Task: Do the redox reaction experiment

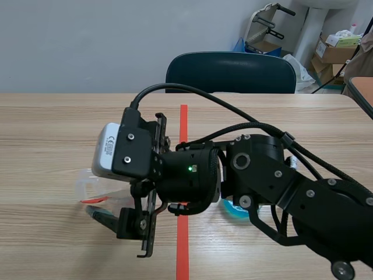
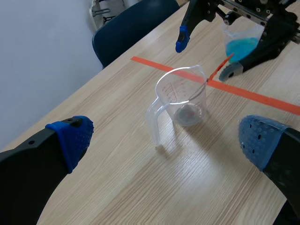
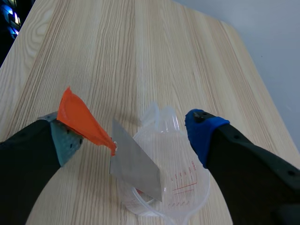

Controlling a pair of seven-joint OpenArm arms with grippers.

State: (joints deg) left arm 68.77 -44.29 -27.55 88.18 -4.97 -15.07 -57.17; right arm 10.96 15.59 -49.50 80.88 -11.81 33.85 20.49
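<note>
A clear measuring cup (image 2: 180, 96) with a handle stands on the wooden table, ahead of my open left gripper (image 2: 167, 138), whose blue pads flank it at a distance. My right gripper (image 3: 133, 133) hovers over the same cup (image 3: 187, 187), fingers wide apart. A thin metal strip (image 3: 136, 164) with an orange end (image 3: 82, 119) leans into the cup, and the orange end touches only one grey-green pad. In the scene view the right arm crosses the middle and covers most of the cup (image 1: 87, 184). A cup of blue liquid (image 2: 241, 44) stands behind the right gripper (image 2: 206, 55).
An orange-red tape line (image 1: 183, 122) runs down the table's middle. A dark blue chair (image 1: 230, 73) stands at the far edge, with cardboard boxes (image 1: 335, 52) beyond it at the right. The blue liquid cup (image 1: 233, 211) sits under the right arm.
</note>
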